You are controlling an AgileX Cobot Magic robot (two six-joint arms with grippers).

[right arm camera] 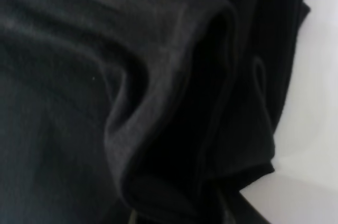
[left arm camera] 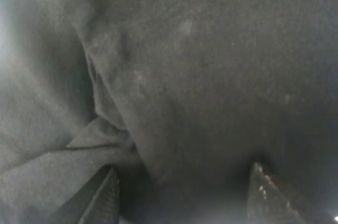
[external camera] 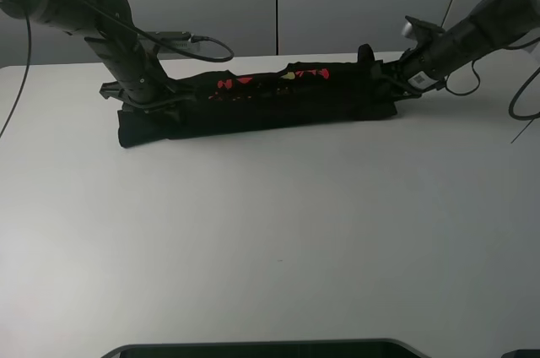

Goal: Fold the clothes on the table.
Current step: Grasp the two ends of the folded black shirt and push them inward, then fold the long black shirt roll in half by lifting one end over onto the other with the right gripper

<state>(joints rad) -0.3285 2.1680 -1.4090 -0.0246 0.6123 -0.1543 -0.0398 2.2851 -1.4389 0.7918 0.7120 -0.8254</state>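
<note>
Shirt (external camera: 253,109) lies as a long band on the far side of the tabletop (external camera: 270,248), a claw at each end, likely so you can fold both ends together. Your left claw (external camera: 137,102) sits released on the cloth. Your right claw (external camera: 391,79) is closing on the fabric.

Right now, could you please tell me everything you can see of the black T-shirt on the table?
The black T-shirt looks like soft matte cotton, folded into a long, narrow band lying across the far part of the white table. Its far edge shows red and yellow print. Its layers are creased and bunched, with a hemmed edge curling at the right end. The left claw and right claw are down at its two ends; the right one is closing on it.
</note>
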